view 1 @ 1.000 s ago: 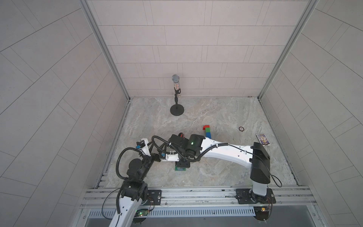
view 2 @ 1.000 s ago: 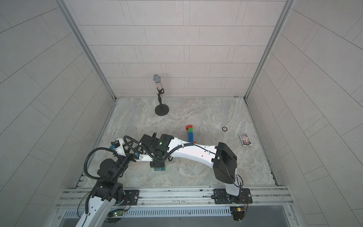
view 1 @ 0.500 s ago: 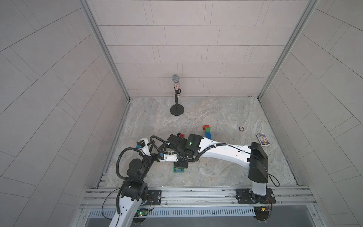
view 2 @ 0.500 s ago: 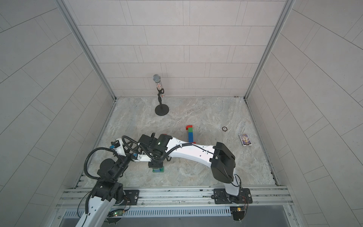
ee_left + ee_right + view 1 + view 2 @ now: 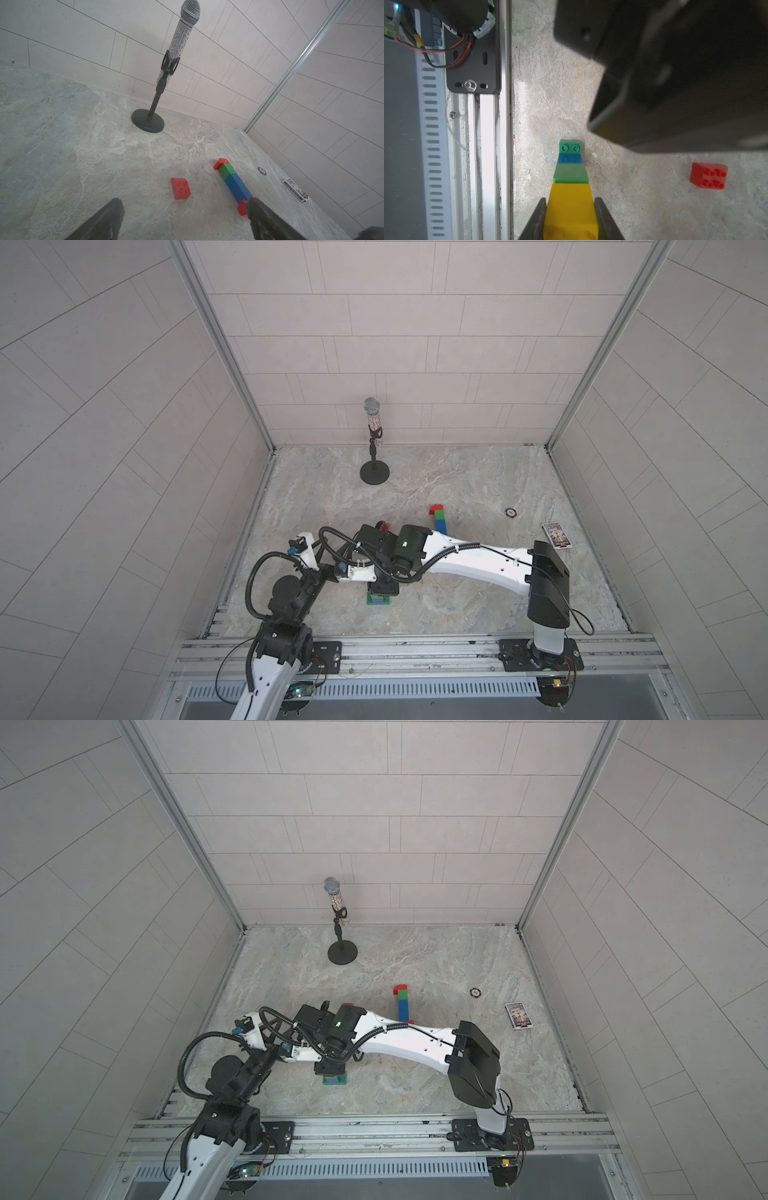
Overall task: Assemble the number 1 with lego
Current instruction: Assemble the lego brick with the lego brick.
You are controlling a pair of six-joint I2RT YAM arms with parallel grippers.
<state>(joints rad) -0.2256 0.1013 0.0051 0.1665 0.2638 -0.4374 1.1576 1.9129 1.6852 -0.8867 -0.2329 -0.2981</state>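
Change: the right gripper and its stack had drifted slightly toward the front rail over the last second; everything else lay as before.
Right gripper: closed on the yellow brick at the near end of the stack, one finger on each flank.
Stack: yellow, green, blue, then a longer green brick farthest from the fingers, straight below the gripper; contact with the table could not be told.
Left gripper: fingers spread wide, nothing between them.
Red brick: loose on the table just ahead of the left gripper, studs up.
Row of bricks: red, green, blue and red, lying flat farther ahead.
Writing: the card box was printed, but too small to read.
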